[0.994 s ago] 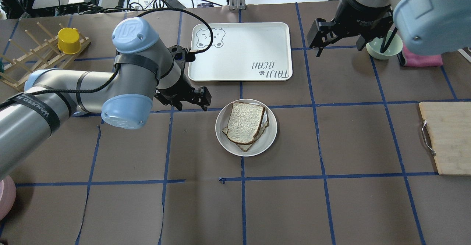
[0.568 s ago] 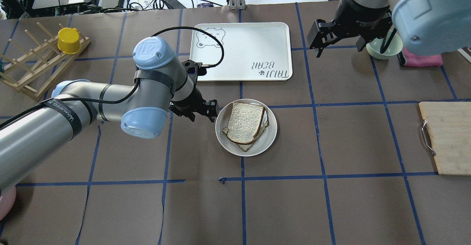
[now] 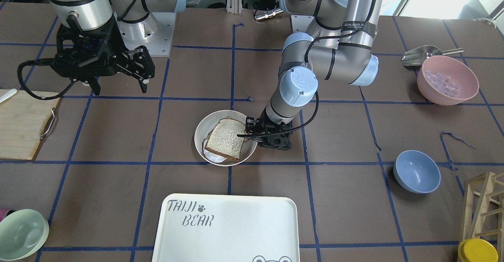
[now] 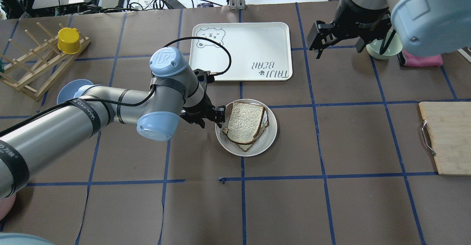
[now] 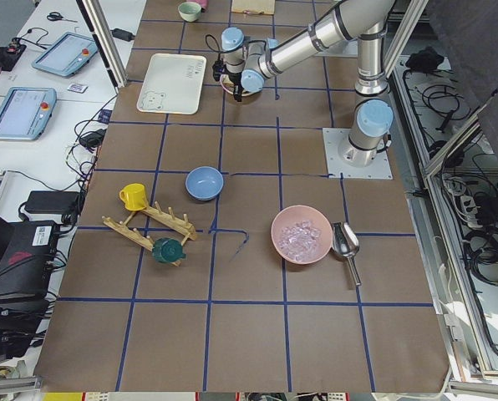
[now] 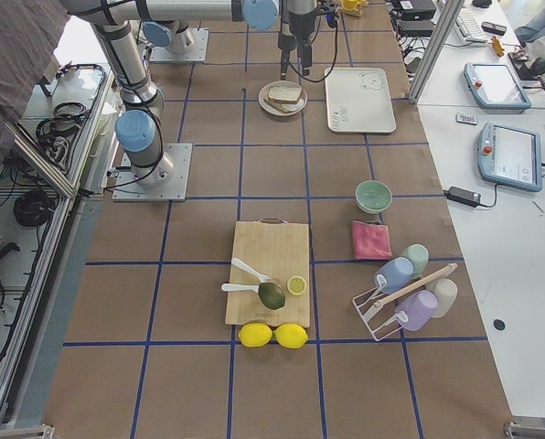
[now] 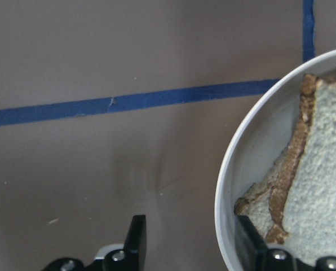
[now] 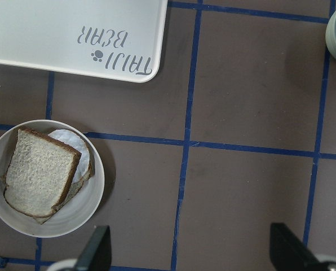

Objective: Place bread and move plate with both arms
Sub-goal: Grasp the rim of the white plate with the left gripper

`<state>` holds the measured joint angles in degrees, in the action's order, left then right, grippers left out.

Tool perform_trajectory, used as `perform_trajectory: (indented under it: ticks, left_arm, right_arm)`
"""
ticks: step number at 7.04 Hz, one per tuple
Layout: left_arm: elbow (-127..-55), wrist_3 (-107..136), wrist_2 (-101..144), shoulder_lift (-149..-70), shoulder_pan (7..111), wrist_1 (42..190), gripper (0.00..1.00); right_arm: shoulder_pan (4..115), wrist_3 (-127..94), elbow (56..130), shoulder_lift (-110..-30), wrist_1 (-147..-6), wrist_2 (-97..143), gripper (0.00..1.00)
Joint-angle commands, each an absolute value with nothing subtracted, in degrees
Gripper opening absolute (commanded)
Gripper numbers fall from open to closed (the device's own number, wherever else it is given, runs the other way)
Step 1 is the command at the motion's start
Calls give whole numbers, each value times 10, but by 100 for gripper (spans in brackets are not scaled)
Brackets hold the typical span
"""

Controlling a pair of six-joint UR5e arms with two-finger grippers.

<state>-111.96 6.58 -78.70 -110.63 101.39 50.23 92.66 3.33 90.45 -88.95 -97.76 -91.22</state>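
Bread [image 4: 244,121], a grey-beige, brown-crusted loaf-shaped slice, lies on a second slice [image 4: 245,146] in the round off-white plate [image 4: 270,142], whose 9 o'clock rim the nearer black left gripper [image 4: 213,121] straddles with jaws apart, while the right gripper [image 4: 350,48] hangs wide open far off toward 2 o'clock.

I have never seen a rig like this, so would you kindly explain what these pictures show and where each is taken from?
This is a two-armed robot at a table. Four pictures come from fixed cameras: behind and above, facing the robot, and one from each table end; two come from cameras on the wrists. A round plate holds bread, near a white tray. The left end effector is open at the plate's rim; the right end effector hangs open, empty.
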Motion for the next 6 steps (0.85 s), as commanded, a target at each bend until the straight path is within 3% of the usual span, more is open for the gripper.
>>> perform_trajectory:
  ticks: [1, 2, 3, 4, 6]
  left_arm:
    - [-1119, 77, -774, -1118, 1021, 494, 62]
    - [-1120, 73, -774, -1119, 1021, 495, 58]
    - [-1120, 69, -774, -1121, 1021, 495, 41]
    - [-1118, 71, -775, -1121, 1021, 495, 5]
    - [-1118, 75, -777, -1120, 1021, 495, 0]
  right_arm:
    - [927, 33, 905, -889, -977, -911, 100]
    - [927, 33, 905, -889, -977, -911, 100]
    - [927, 33, 905, -889, -976, -911, 100]
    - [927, 33, 906, -889, -976, -911, 100]
    - [927, 33, 906, -889, -976, -911, 100]
